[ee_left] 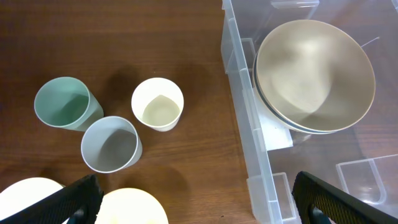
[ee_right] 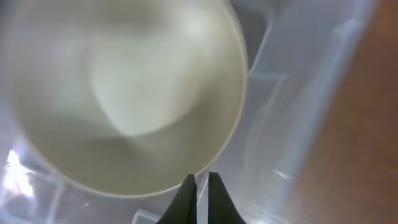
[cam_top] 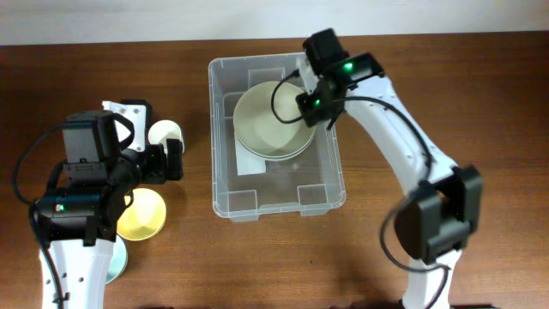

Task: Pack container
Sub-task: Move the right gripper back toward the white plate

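Note:
The container (cam_top: 279, 209) is a large clear plastic bin in the middle of the table; it also shows in the left wrist view (ee_left: 261, 162) and the right wrist view (ee_right: 292, 112). Two beige bowls sit stacked inside it at the back (cam_top: 266, 120) (ee_left: 314, 74). My right gripper (cam_top: 310, 110) is over the bin, its fingers (ee_right: 202, 177) closed and empty above the beige bowls (ee_right: 124, 87). My left gripper (cam_top: 174, 160) is open and empty above the table left of the bin (ee_left: 198, 186).
Left of the bin stand a teal cup (ee_left: 62, 102), a grey cup (ee_left: 111, 143) and a white cup (ee_left: 157, 104). A yellow bowl (cam_top: 141, 215) (ee_left: 134, 208) lies under my left arm, with a pale dish (ee_left: 25, 190) beside it.

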{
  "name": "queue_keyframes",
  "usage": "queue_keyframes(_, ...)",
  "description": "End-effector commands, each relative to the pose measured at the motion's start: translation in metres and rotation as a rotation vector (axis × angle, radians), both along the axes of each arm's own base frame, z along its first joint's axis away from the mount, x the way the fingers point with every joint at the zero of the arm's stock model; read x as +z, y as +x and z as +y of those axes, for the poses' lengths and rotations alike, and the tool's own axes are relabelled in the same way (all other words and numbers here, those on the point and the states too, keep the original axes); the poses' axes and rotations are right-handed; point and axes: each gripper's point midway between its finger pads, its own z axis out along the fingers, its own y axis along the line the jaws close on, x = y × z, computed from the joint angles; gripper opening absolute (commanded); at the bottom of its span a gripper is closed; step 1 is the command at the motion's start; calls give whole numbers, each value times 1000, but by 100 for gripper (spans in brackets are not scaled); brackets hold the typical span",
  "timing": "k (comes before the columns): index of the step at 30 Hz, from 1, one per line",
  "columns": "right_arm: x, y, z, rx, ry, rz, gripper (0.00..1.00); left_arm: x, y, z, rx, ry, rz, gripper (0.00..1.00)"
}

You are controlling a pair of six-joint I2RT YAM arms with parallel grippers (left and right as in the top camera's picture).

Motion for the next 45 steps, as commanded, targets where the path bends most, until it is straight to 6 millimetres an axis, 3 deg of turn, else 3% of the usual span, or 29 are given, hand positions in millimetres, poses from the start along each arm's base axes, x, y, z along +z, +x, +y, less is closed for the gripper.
queue_keyframes(1,66,1,-17,-108,62,-129,20,6,3,1,9,-1,-14,100)
queue_keyframes(2,70,1,-21,-142,76,-130,31,6,3,1,9,-1,-13,100)
queue_keyframes(3,79,3,-31,-219,109,-138,92,6,3,1,9,-1,-14,100)
queue_keyframes(4,84,6,-37,-269,133,-148,99,6,3,1,9,-1,-14,100)
queue_keyframes(8,97,20,-60,-284,132,-217,99,6,4,1,9,-1,-15,100)
queue_keyframes(12,106,29,-110,-405,115,-252,99,6,4,1,9,-1,-15,100)
queue_keyframes(15,112,21,-151,-569,146,-228,99,6,4,1,10,-1,-15,100)
queue_keyframes(19,125,-9,-191,-674,136,-196,99,6,3,1,10,-1,-11,100)
queue_keyframes(25,147,-68,-224,-786,71,-159,99,2,-4,7,60,-1,25,100)
queue_keyframes(32,166,-126,-226,-815,46,-168,99,15,-12,21,149,29,48,100)
queue_keyframes(37,141,-169,-223,-816,35,-148,99,26,0,33,203,18,43,100)
queue_keyframes(45,55,-204,-220,-793,-20,-11,99,20,43,123,478,4,100,100)
